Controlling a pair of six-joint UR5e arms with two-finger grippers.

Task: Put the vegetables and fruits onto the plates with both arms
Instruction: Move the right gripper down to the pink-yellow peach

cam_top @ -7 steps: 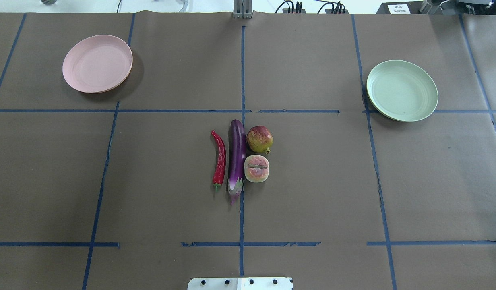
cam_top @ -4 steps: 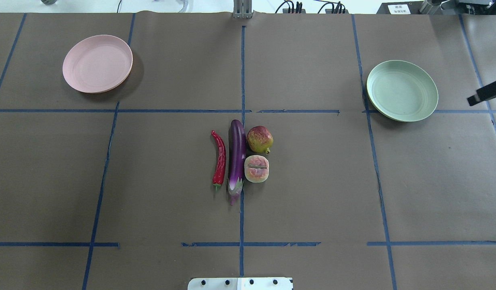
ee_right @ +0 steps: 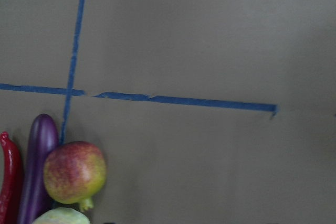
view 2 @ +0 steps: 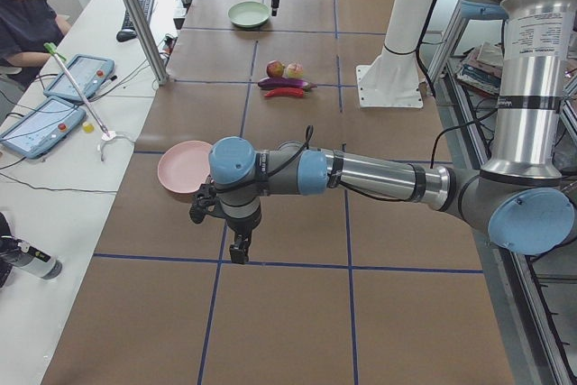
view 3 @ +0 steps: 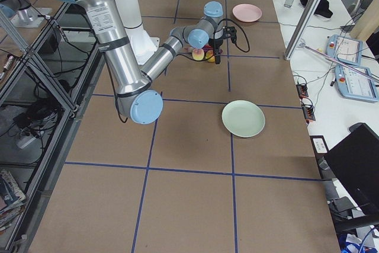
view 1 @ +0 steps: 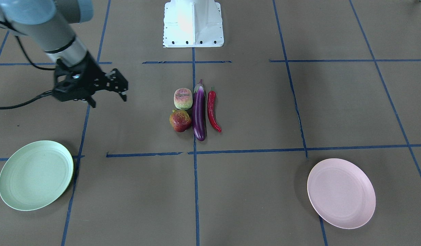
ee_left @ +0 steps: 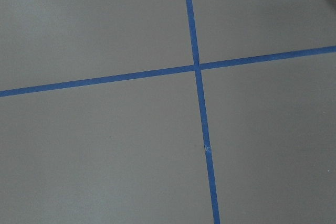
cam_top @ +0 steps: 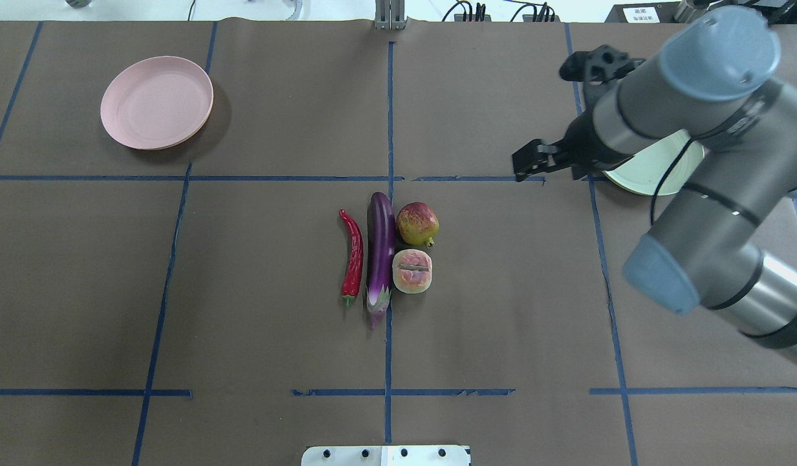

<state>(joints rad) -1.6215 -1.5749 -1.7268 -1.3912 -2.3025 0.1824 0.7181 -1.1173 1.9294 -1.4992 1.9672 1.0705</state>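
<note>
The purple eggplant (cam_top: 380,252), red chili (cam_top: 353,255), pomegranate-like fruit (cam_top: 417,224) and pink-and-green fruit (cam_top: 412,271) lie side by side at the table's middle. The pink plate (cam_top: 156,102) at far left is empty. The green plate (cam_top: 651,175) at far right is partly hidden by my right arm. My right gripper (cam_top: 524,165) hangs open and empty to the right of the fruits, apart from them; it also shows in the front view (view 1: 109,101). My left gripper (view 2: 236,245) shows only in the exterior left view, near the pink plate (view 2: 183,169); it is empty, but I cannot tell whether it is open or closed.
Blue tape lines cross the brown table cover. The white base block (cam_top: 385,455) sits at the near edge. The right wrist view shows the pomegranate-like fruit (ee_right: 74,172) and the eggplant (ee_right: 39,166) at lower left. A person (view 2: 22,6) sits beside the table.
My right arm has swung in from the right edge of the overhead view, over the green plate, leftward toward the fruits. The produce and plates have not moved.
</note>
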